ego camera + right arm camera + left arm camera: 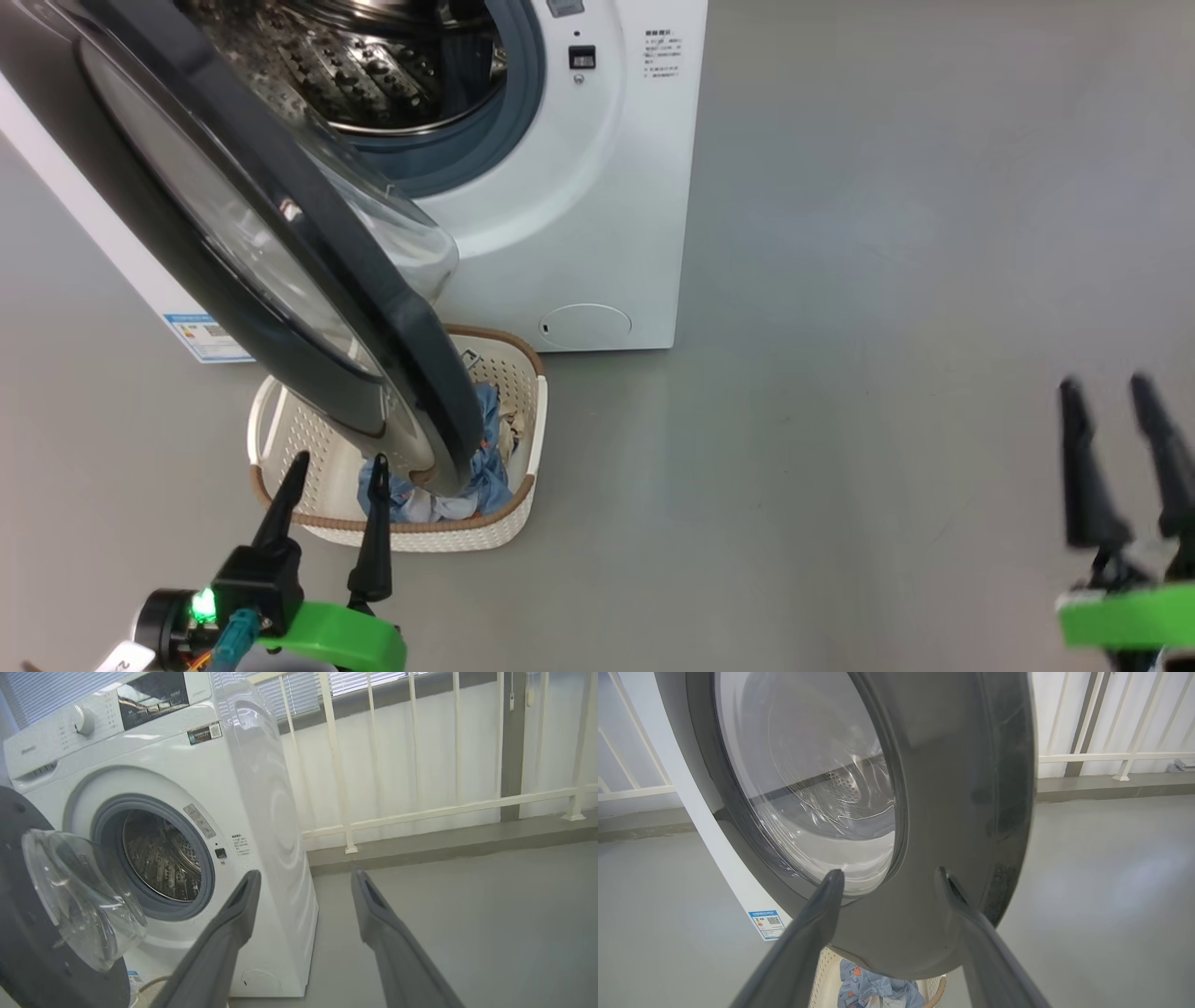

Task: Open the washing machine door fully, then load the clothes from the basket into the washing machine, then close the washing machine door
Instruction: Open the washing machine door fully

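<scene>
Two grippers, fingers apart: we judge left gripper (338, 462) sits near washing machine door (327, 261) to swing it clear of basket (540, 420); right gripper (1104, 383) rests far right.

Smooth grey floor (887, 280), white railing (444, 810) (vertical bars), slatted blinds (303, 697) above
</scene>
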`<state>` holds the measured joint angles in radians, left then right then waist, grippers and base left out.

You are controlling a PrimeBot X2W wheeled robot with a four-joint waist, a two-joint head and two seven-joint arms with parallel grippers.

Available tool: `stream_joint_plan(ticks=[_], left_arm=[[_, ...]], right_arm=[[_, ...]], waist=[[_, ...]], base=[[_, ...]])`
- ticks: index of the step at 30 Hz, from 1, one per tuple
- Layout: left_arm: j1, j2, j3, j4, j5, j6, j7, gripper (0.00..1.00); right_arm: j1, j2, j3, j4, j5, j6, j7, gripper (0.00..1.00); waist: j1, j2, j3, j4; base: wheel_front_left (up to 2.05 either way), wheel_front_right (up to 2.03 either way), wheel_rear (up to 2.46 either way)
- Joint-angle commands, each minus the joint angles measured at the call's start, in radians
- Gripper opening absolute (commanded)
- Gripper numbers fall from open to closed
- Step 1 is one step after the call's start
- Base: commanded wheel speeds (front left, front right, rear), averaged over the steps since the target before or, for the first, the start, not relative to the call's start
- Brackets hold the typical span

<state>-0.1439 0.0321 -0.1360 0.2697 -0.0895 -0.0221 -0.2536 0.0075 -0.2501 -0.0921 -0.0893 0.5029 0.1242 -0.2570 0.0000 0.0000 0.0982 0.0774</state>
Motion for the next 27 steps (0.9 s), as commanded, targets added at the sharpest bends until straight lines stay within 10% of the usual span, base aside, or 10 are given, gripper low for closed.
stream_joint_plan(ticks=[1,10,27], left_arm=[[-0.006,0.018,0.031,-0.026,0.007,-0.004,-0.008,1.0],[0.011,0.018,0.024,-0.018,-0.005,-0.004,-0.008,1.0],[0.028,0.018,0.032,-0.007,-0.015,-0.011,-0.008,1.0]], right_arm=[[0.019,-0.009,0.014,-0.011,-0.031,0.007,-0.004,1.0],[0.127,0.08,-0.014,0.078,-0.259,0.007,-0.005,1.0],[0.173,0.134,-0.041,0.112,-0.311,0.007,-0.005,1.0]], waist=[[0.0,0.0,-0.004,0.004],[0.0,0.0,-0.027,0.013],[0.0,0.0,-0.056,0.01]], base=[[0.0,0.0,0.0],[0.0,0.0,0.0],[0.0,0.0,0.0]])
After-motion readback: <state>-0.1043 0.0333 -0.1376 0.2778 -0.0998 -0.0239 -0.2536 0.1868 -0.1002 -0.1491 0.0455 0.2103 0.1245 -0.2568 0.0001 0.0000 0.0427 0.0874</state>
